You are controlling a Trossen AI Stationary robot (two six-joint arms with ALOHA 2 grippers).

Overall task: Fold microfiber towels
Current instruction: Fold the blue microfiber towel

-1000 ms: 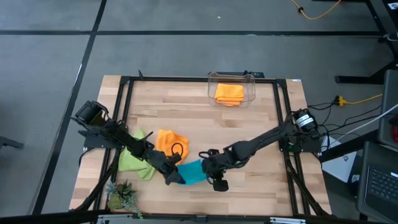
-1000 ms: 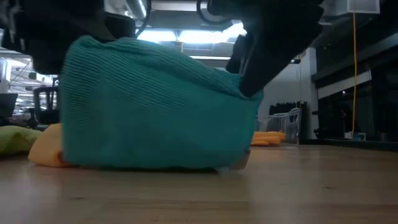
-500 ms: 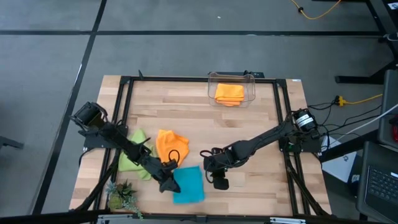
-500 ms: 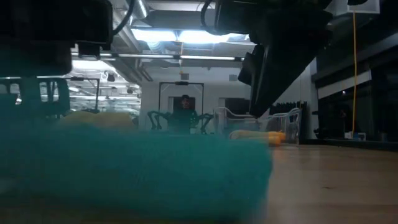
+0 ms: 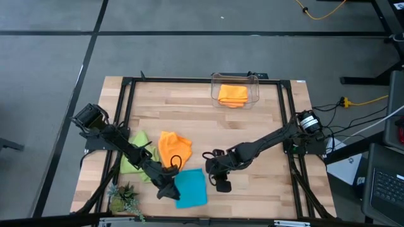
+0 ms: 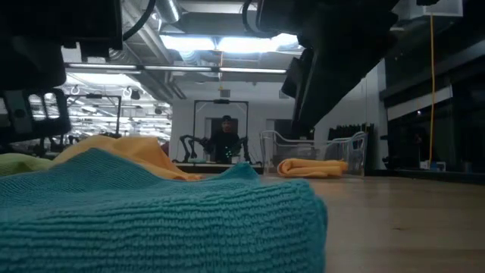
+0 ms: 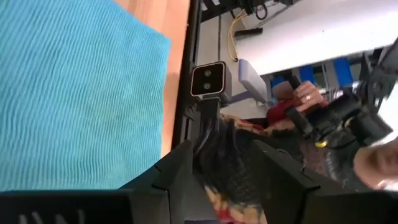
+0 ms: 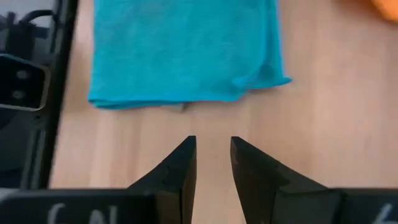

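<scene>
Both end effectors, left [image 5: 168,191] and right [image 5: 214,178], part-open and empty, flank the flat turquoise towel [image 5: 191,187], which runs front-to-back.

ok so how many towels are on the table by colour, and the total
orange towels: 2, one crumpled near the table's middle, one in the clear bin
lime green towel: 1
turquoise towel: 1, lying flat
total: 4
</scene>
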